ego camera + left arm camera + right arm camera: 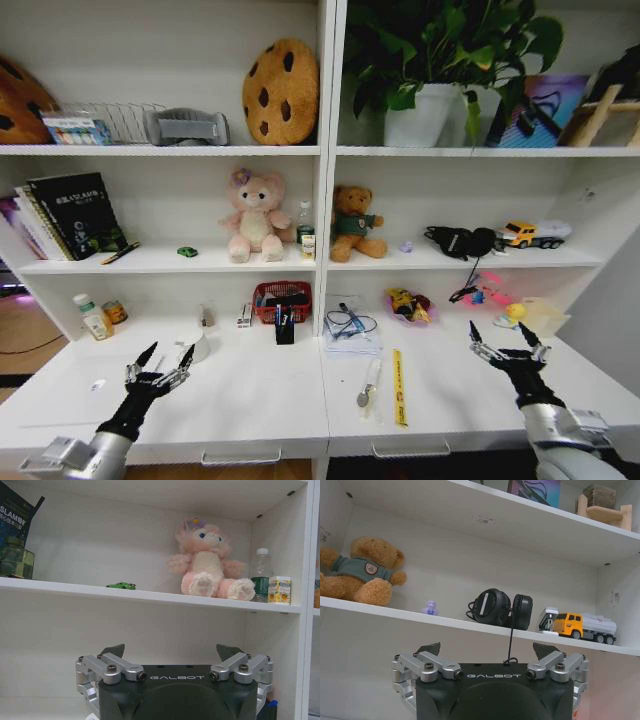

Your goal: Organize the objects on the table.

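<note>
I hold my left gripper (160, 362) and right gripper (507, 342) above the white table (250, 400), both wide open and holding nothing. The yellow ruler (398, 386) and the silver spoon (367, 384) lie flat between them, nearer my right gripper. I think I should come down slowly over one thing only.
</note>
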### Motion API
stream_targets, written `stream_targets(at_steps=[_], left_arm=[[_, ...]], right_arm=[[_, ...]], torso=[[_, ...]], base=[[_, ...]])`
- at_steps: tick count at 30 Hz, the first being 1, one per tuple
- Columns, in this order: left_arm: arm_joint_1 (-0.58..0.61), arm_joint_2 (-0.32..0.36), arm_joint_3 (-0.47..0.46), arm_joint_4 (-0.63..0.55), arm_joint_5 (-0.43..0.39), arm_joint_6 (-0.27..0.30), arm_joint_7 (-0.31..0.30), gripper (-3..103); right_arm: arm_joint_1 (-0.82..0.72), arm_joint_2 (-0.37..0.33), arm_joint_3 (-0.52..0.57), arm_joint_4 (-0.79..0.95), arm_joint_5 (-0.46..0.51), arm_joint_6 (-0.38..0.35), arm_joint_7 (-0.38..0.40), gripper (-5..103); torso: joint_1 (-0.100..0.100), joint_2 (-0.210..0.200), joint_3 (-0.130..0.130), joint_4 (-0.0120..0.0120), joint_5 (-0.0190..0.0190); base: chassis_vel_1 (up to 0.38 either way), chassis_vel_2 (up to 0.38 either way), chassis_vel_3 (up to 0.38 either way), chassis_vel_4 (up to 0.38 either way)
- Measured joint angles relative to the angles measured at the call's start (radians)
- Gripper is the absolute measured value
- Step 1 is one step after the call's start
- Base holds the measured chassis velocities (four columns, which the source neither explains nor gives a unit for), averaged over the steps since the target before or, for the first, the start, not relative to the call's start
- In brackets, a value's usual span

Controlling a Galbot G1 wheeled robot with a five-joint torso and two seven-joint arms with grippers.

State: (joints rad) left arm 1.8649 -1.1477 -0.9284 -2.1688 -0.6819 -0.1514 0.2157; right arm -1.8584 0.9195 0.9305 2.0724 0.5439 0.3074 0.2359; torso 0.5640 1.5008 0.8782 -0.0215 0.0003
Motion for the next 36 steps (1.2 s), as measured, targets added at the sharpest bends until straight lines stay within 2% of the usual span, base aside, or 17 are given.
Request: stream_targets(at_steps=[2, 3, 11, 36], left_arm=[[0.000, 0.000, 0.000, 0.000, 0.000, 0.000, 0.000, 100], [0.000, 0.000, 0.000, 0.000, 0.000, 0.000, 0.000, 100], [0.000, 0.000, 0.000, 0.000, 0.000, 0.000, 0.000, 100], [0.000, 0.000, 0.000, 0.000, 0.000, 0.000, 0.001, 100]], right_arm=[[0.000, 0.000, 0.000, 0.000, 0.000, 0.000, 0.000, 100], [0.000, 0.000, 0.000, 0.000, 0.000, 0.000, 0.000, 100], [0.000, 0.000, 0.000, 0.000, 0.000, 0.000, 0.000, 100], [0.000, 0.000, 0.000, 0.000, 0.000, 0.000, 0.000, 100]], torso=[[0.000, 0.000, 0.000, -0.0002, 0.0001], [0.000, 0.000, 0.000, 0.0000, -0.0011], [0.000, 0.000, 0.000, 0.0001, 0.0003], [0.000, 0.000, 0.000, 0.0003, -0.0004]], base=[[0.063, 0.093, -0.078, -0.098], [0.047, 0.049, -0.051, -0.046], [0.023, 0.017, -0.027, -0.016], [0.072, 0.072, -0.075, -0.076]])
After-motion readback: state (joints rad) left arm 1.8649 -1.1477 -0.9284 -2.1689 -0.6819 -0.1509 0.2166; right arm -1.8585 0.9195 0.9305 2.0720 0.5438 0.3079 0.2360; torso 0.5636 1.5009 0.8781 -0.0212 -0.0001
